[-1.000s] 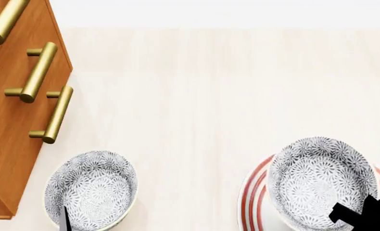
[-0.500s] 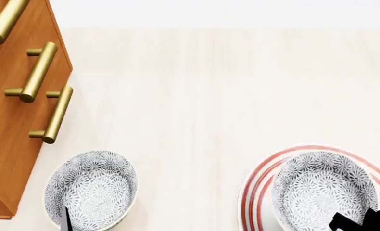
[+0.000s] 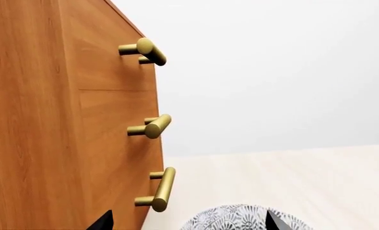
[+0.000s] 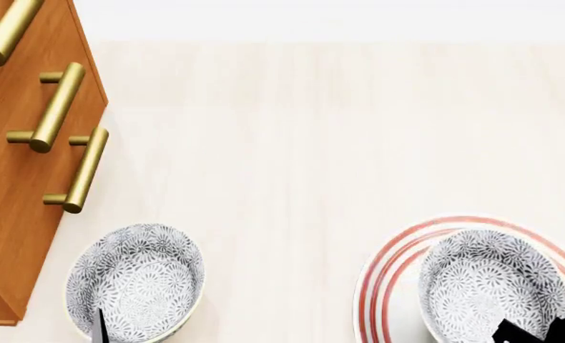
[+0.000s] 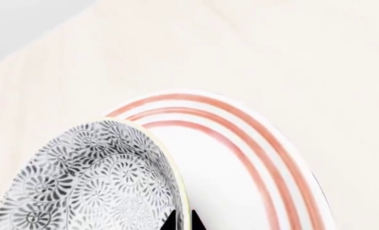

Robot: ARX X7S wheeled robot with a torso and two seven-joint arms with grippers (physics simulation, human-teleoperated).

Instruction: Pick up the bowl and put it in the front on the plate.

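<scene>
Bowl on the plate, right gripper at its rim

The bowl (image 4: 493, 284) sat over the red-ringed plate (image 4: 390, 270) at the head view's lower right, where the right gripper (image 4: 540, 332) (mostly cut off by the frame edge) seemed clamped on the bowl's rim, one finger (image 5: 171, 221) inside the wall. Well apart stood a second bowl (image 4: 136, 281) beside a wooden cabinet (image 4: 20, 193) with brass handles (image 4: 79, 170). The left gripper (image 4: 40, 325) showed only spread dark tips.
</scene>
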